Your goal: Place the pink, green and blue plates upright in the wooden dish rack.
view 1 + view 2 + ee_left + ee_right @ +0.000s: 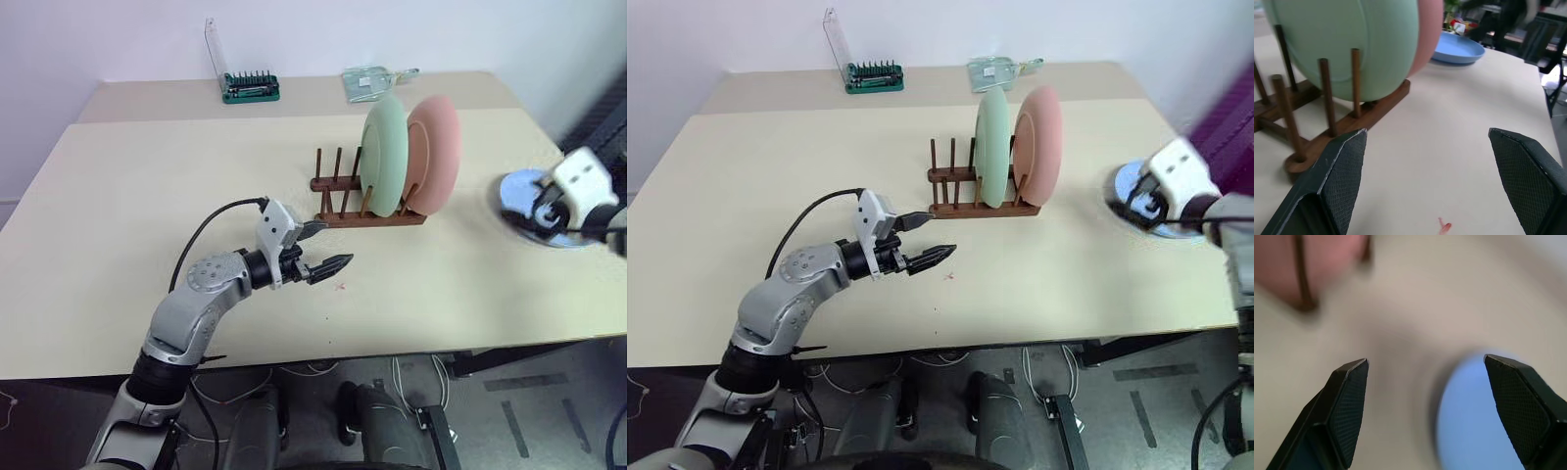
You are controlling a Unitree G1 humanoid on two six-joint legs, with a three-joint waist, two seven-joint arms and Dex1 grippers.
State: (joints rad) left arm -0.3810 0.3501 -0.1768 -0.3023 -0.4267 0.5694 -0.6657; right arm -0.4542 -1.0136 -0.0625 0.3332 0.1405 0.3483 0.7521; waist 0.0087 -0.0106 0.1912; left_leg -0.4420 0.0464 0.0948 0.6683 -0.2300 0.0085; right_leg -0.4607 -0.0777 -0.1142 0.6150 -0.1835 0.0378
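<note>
The wooden dish rack (364,208) stands mid-table. The green plate (384,155) and the pink plate (441,152) stand upright in its right end, side by side. The blue plate (519,196) lies flat on the table near the right edge. My right gripper (1426,382) hovers open just over the blue plate's (1474,421) near rim, holding nothing. My left gripper (336,245) is open and empty, low over the table in front of the rack's left end, pointing toward the plates (1352,44).
A green-and-black tool-bit holder (251,86) and a clear plastic item (370,80) sit on the rear table. There is a small red mark (338,286) on the tabletop by the left gripper. The rack's left slots (328,171) hold no plate.
</note>
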